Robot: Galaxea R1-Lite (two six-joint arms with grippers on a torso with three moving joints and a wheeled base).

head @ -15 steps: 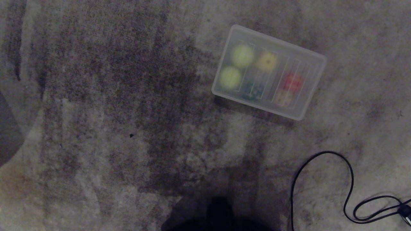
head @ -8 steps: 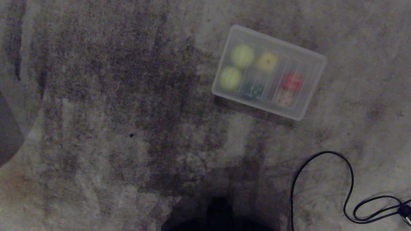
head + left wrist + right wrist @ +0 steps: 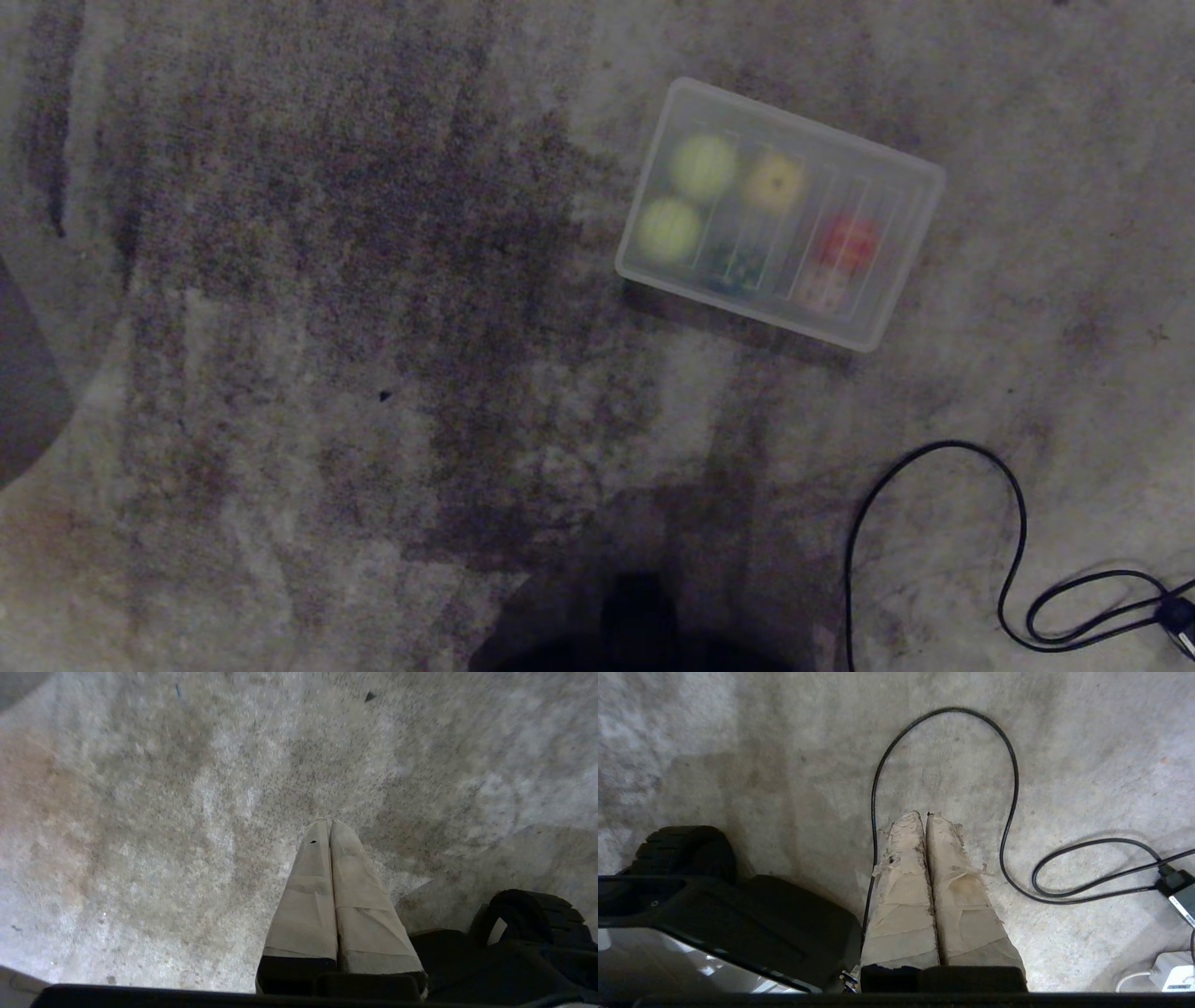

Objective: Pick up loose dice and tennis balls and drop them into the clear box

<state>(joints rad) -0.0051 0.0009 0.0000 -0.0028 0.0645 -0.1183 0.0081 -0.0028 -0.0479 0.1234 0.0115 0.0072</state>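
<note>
Nearest the robot there's its own dark base at 6 o'clock of the head view, sitting on stained grey concrete. Both arms are parked low by the base. The left gripper has its taped fingers pressed together with nothing between them, pointing down over bare concrete. The right gripper is the same, squeezed closed and empty, its tips inside the loop of a black cable, which lies around 4 o'clock in the head view.

Further out, toward 1 o'clock, the clear box sits on the concrete with a ribbed lid on top. Through it you can see two tennis balls at its left end, and the dice: yellow, dark green, red, tan.

Compared to a second ago, the whole scene has slid down very slightly, so the camera moved; nothing else changed.
</note>
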